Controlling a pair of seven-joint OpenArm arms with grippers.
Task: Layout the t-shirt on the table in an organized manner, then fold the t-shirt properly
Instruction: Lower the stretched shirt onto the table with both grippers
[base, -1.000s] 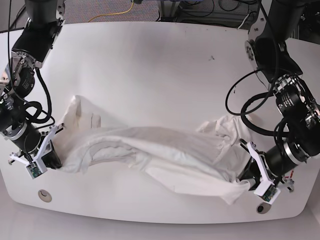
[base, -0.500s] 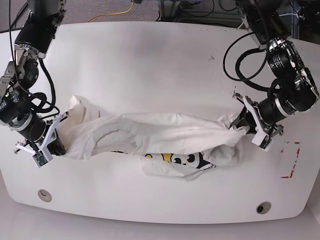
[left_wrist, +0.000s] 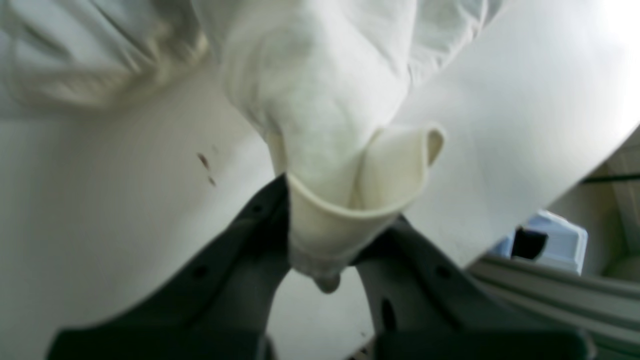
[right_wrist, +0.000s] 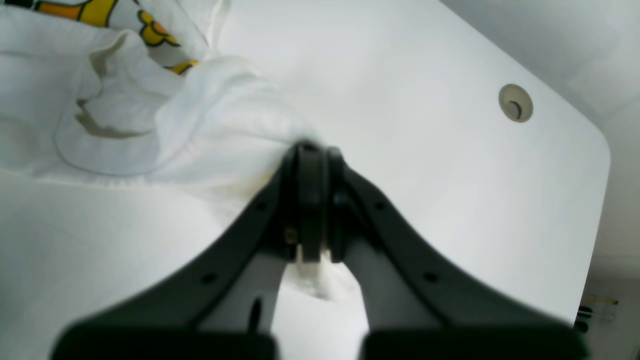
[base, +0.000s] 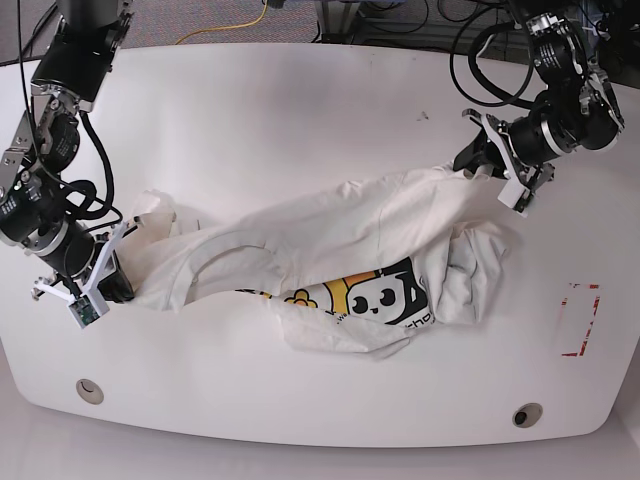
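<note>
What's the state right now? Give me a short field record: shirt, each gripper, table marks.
shirt: t-shirt bunched and twisted across the middle of the table, not laid flat; cartoon print partly showing
left gripper: left gripper shut on a fold of shirt fabric, at the base view's upper right
right gripper: right gripper shut on the shirt's other end, low at the base view's left
table marks: red tape marks near the front right corner, clear of the shirt
fold progress: not yet begun

T-shirt (base: 330, 250) across table (base: 300, 110) middle, stretched between both end effectors.
</note>
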